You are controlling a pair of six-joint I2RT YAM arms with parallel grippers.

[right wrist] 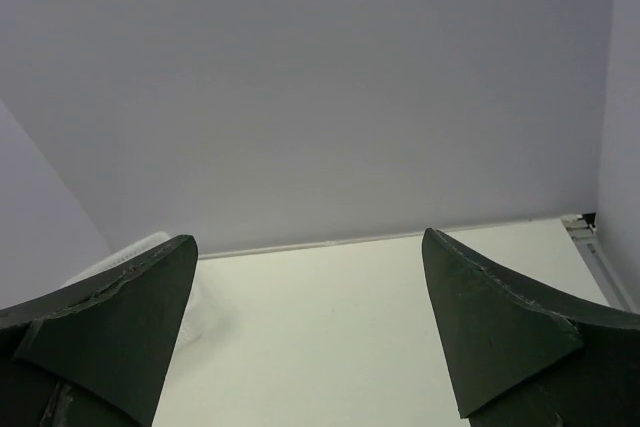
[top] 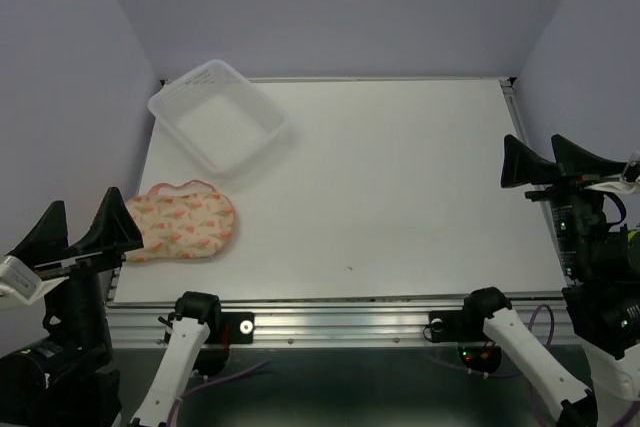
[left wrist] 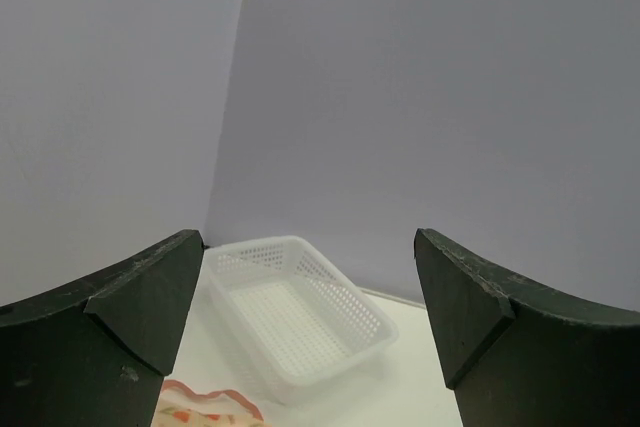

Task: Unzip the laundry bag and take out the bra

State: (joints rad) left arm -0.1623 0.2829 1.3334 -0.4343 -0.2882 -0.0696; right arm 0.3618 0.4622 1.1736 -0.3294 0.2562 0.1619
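The laundry bag (top: 183, 223), a peach-pink pouch with orange-red motifs and a thin pink loop at its far edge, lies closed at the table's left side. Its edge shows at the bottom of the left wrist view (left wrist: 205, 405). The bra is hidden. My left gripper (top: 82, 228) is open and empty, raised just left of the bag. My right gripper (top: 548, 161) is open and empty, raised at the table's right edge, far from the bag.
A clear perforated plastic tray (top: 217, 114) sits at the back left corner, just beyond the bag; it also shows in the left wrist view (left wrist: 300, 312). Walls close in the back and sides. The table's metal rail (top: 330, 322) runs along the front.
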